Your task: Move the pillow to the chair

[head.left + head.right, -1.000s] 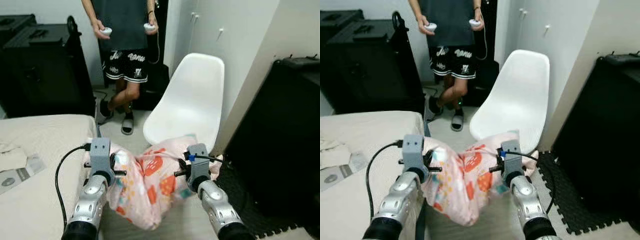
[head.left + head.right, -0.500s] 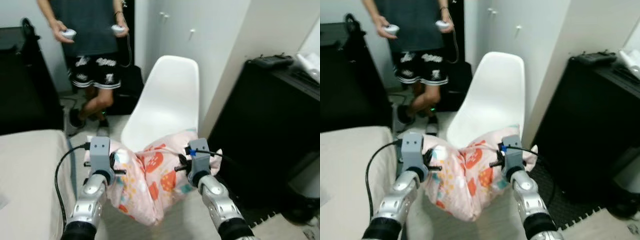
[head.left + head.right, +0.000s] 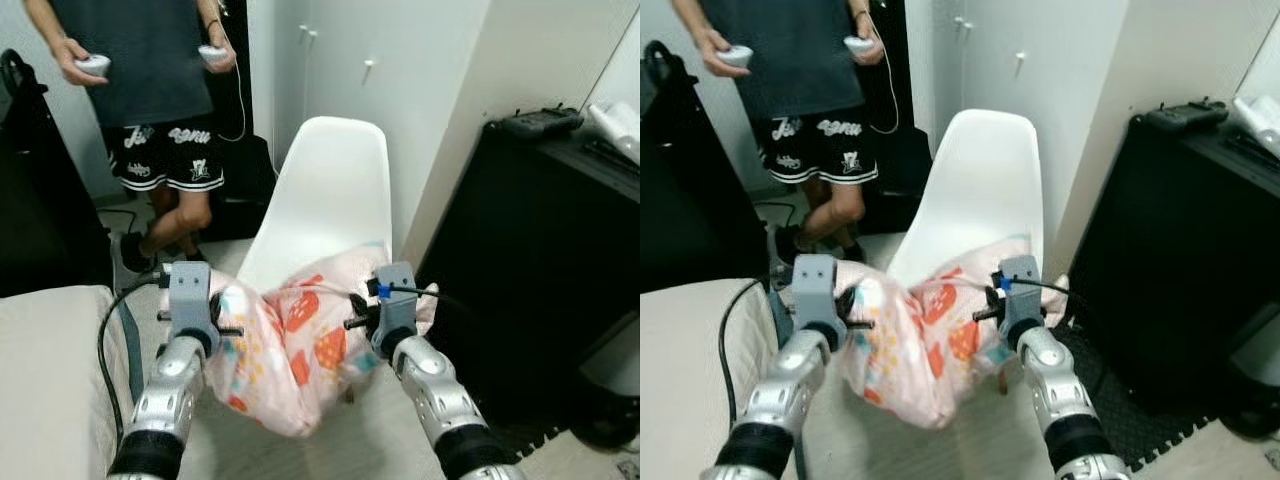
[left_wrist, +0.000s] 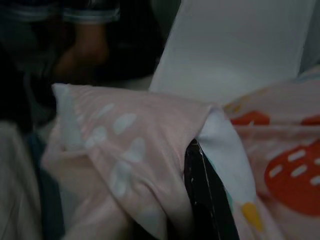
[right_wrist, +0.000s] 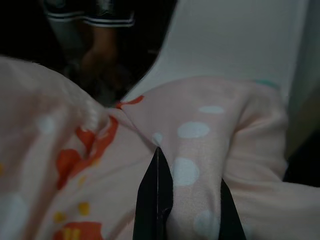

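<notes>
Closer now to the white chair (image 3: 335, 205) than half a second ago, with less of the bed's corner (image 3: 45, 370) at lower left and the person's legs shifted further left — a shift of the camera, not of the load. Nearest: left gripper (image 4: 205, 200) clamped on one bunched end of the pink pillow (image 3: 290, 350), one black finger buried in a fold of cloth. Alongside: right gripper (image 5: 172, 197) pinching the opposite end, fingers narrow around a ridge of fabric. Between the two: pillow hanging off the floor, sagging in the middle, its upper edge just short of the seat. Beyond the grippers: chair seat bare. Farther back: person (image 3: 160, 90) standing with two controllers in hand; black cabinet (image 3: 545, 250) off to the right gripper's side. Best done, by the look of it, by lifting both ends level above the seat rim, carrying forward over the seat, lowering before letting go; both pinches are shallow, so no jerks.
</notes>
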Controlling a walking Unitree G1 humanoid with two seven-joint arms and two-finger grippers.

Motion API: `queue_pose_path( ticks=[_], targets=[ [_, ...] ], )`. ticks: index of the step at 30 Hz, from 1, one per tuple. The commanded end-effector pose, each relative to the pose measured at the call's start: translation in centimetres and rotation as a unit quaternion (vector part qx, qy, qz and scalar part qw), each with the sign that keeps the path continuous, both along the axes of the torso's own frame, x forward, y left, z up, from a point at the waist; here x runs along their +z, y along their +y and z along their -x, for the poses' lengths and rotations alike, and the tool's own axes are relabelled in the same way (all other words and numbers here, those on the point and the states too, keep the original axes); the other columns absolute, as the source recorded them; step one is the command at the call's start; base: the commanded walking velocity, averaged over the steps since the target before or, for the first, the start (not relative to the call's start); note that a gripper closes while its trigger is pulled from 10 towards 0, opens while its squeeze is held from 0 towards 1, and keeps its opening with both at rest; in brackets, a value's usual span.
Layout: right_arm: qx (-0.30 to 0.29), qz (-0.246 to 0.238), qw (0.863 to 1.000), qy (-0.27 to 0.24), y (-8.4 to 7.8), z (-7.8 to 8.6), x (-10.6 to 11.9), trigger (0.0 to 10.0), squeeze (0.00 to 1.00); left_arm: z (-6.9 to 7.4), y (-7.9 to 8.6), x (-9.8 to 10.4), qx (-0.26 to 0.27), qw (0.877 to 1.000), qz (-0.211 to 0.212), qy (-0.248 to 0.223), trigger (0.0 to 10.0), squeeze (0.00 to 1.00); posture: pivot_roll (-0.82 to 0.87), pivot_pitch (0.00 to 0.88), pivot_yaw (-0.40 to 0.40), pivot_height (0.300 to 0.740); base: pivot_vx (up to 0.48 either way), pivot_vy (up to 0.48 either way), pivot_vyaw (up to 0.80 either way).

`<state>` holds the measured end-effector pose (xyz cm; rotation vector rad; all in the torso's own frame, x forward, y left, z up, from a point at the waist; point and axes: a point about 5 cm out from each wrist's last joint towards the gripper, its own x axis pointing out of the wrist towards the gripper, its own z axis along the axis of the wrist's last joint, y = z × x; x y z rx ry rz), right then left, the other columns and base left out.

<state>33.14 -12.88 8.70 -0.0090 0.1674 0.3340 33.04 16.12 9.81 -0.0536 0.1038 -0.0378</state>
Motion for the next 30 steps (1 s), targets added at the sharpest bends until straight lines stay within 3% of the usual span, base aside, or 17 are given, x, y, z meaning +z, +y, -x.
queue_pose_path(
  ticks=[1, 9, 13, 20, 30],
  targets=[
    [-0.001, -0.015, 0.999, -0.036, -0.2, -0.7, 2.1, 10.0, 0.0, -0.6, -1.1, 1.6, -0.029, 0.999, 0.008, -0.028, 10.0, 0.0, 0.07, 0.045, -0.027, 0.74, 0.334, 0.0, 0.0],
    [-0.015, -0.05, 0.998, -0.038, -0.3, -1.3, 3.9, 10.0, 0.0, -2.0, -0.5, 3.2, -0.029, 0.999, 0.006, -0.045, 10.0, 0.0, 0.06, 0.039, -0.024, 0.74, 0.33, 0.0, 0.0],
    [-0.023, -0.048, 0.998, -0.027, -0.5, -1.2, 3.5, 10.0, 0.0, -2.1, -0.5, 3.4, -0.03, 0.999, 0.006, -0.045, 10.0, 0.0, 0.06, 0.037, -0.022, 0.74, 0.33, 0.0, 0.0],
    [-0.027, -0.053, 0.998, -0.015, -0.6, -0.8, 3.0, 10.0, 0.0, -1.9, -0.7, 3.1, -0.035, 0.998, 0.005, -0.042, 10.0, 0.0, 0.06, 0.036, -0.021, 0.74, 0.331, 0.0, -0.7],
    [-0.026, -0.041, 0.999, -0.001, -0.7, -0.8, 2.3, 10.0, 0.0, -1.9, -0.7, 2.9, -0.038, 0.998, 0.0, -0.04, 10.0, 0.0, 0.06, 0.036, -0.021, 0.74, 0.332, 0.0, 0.0]
  ],
)
